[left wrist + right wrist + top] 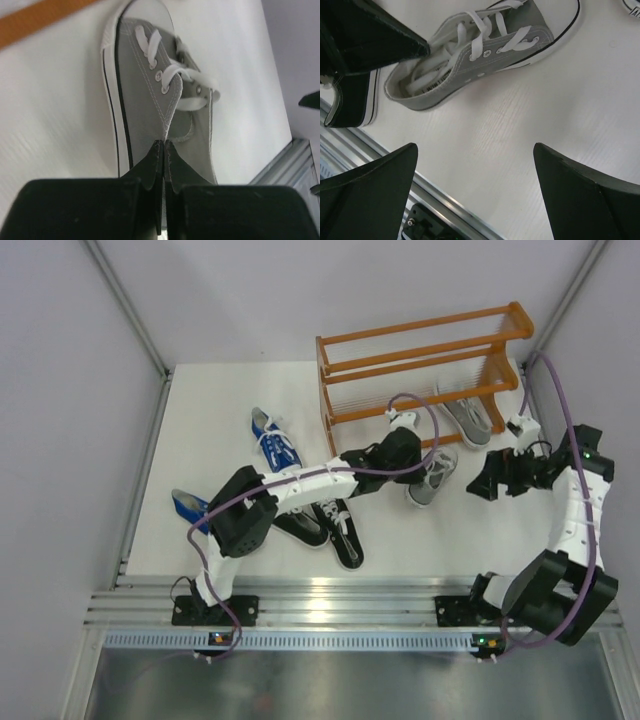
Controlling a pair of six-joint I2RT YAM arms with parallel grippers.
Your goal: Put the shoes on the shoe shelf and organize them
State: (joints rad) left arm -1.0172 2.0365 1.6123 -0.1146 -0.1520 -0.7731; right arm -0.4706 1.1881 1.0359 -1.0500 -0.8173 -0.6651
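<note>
Left fingers (150, 167) clamping grey sneaker (145, 95) at collar, white laces (192, 80), black-striped white sole (112, 100), right fingers (375, 185) spread apart

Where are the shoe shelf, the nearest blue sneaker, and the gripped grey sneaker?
shoe shelf (518, 320): top external view, right end.
blue sneaker (273, 440): top external view, laces.
grey sneaker (142, 95): left wrist view, canvas side.

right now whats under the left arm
Under the left arm lie two black shoes, partly covered. A blue shoe pokes out beneath its elbow; the rest is hidden.
</note>
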